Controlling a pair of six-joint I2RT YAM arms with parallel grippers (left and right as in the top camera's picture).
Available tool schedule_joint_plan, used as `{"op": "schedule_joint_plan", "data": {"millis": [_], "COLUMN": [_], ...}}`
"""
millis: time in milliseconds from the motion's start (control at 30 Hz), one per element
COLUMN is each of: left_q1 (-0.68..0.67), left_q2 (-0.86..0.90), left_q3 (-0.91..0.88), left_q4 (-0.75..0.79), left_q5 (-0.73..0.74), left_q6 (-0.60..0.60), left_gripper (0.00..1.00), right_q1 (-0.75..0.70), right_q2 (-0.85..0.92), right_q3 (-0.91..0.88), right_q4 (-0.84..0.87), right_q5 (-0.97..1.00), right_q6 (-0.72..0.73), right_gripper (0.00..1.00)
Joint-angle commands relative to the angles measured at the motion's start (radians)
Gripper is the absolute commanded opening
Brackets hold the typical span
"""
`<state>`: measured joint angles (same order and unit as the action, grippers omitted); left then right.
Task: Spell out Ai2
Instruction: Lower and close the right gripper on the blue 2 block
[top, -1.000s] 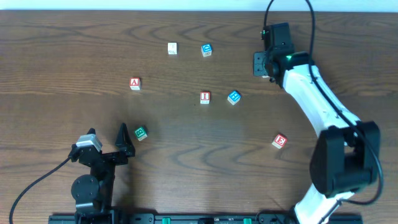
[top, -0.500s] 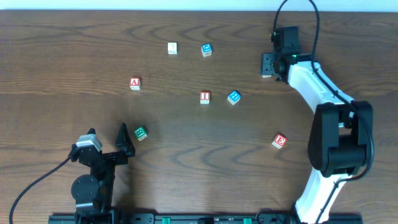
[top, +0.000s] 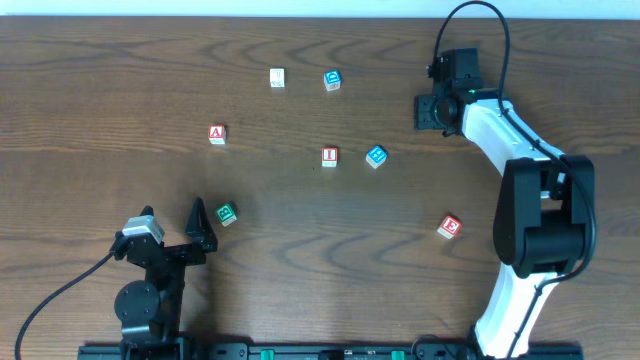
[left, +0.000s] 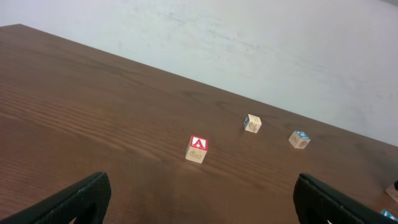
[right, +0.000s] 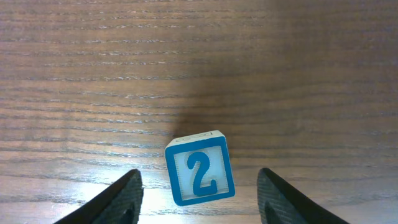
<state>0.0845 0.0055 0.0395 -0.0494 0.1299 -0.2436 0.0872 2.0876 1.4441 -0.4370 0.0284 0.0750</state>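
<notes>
Right fingers (right: 121, 199): parted, straddling blue-bordered white wooden "2" cube (right: 200, 176) on brown tabletop (right: 186, 62), not touching. Left fingers (left: 81, 196): wide apart, empty. Risk: cube sits skewed; closing could twist or eject it.

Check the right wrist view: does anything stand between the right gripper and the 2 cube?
Nothing visible does. The 2 cube sits on the bare table, directly between the open fingers of the right gripper. There is a clear gap on either side, and neither finger touches it.
</notes>
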Motion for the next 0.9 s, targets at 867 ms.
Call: {"op": "schedule_joint_plan", "data": {"millis": [867], "left_q1": [0.005], "left_q2": [-0.002], "left_q3": [-0.035], "left_q4": [-0.014], "left_q5": [-0.006], "left_q6": [-0.007], "left_gripper": [0.95], "right_q1": [-0.001], "right_q2": [0.04], "right_q3": [-0.001], "right_q4": [0.026], "right_q5": [-0.01], "right_q6": [-0.084], "right_gripper": [0.5]}}
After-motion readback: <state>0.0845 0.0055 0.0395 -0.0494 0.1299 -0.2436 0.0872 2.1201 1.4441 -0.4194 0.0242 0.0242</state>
